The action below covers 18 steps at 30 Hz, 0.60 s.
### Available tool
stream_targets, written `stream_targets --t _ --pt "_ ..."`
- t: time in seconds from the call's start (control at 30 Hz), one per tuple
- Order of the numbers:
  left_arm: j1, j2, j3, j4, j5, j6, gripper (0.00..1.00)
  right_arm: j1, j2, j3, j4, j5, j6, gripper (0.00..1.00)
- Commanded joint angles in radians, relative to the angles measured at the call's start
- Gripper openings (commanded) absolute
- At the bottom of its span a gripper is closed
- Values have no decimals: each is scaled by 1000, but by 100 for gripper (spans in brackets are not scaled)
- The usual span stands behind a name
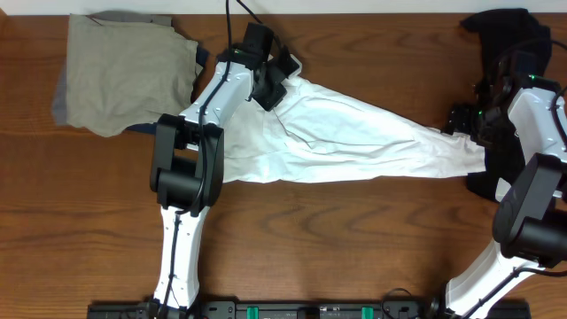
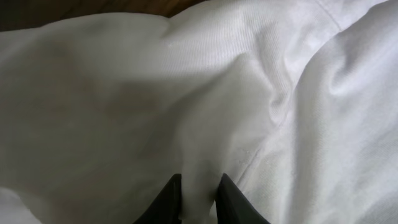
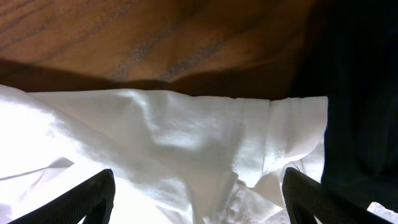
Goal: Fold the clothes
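Observation:
The white T-shirt [image 1: 345, 137] lies stretched across the table, wide at the left and tapering to a bunched end at the right. Its graphic does not show. My left gripper [image 1: 270, 84] is at the shirt's upper left corner; in the left wrist view its fingers [image 2: 198, 193] are still slightly open around a ridge of white cloth [image 2: 205, 112]. My right gripper [image 1: 462, 120] is at the shirt's narrow right end; in the right wrist view its fingers [image 3: 198, 196] are spread wide above the crumpled white hem [image 3: 186, 143], not pinching it.
A khaki-tan folded garment [image 1: 124, 71] lies at the back left on a blue-grey piece. A black garment [image 1: 509, 40] lies at the back right and runs down beside the right arm, seen dark in the right wrist view [image 3: 360, 93]. The wooden table [image 1: 354, 239] shows in front.

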<state>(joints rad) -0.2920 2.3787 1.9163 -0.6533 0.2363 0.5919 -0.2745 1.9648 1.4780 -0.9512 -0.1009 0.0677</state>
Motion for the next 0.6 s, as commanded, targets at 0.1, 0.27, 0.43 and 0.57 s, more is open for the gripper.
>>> stream_targets --t 0.1,0.27,0.43,0.57 --pt "-3 -45 3 -6 -56 -29 19 7 5 2 1 -9 6 84" --pt "-3 -97 3 -43 -65 -61 11 7 5 2 1 -9 6 84" --pt "-3 -164 3 -99 -65 -162 8 7 5 2 1 -9 5 84" --pt "-3 -211 3 -157 -65 -225 7 7 5 2 0 -9 5 83"
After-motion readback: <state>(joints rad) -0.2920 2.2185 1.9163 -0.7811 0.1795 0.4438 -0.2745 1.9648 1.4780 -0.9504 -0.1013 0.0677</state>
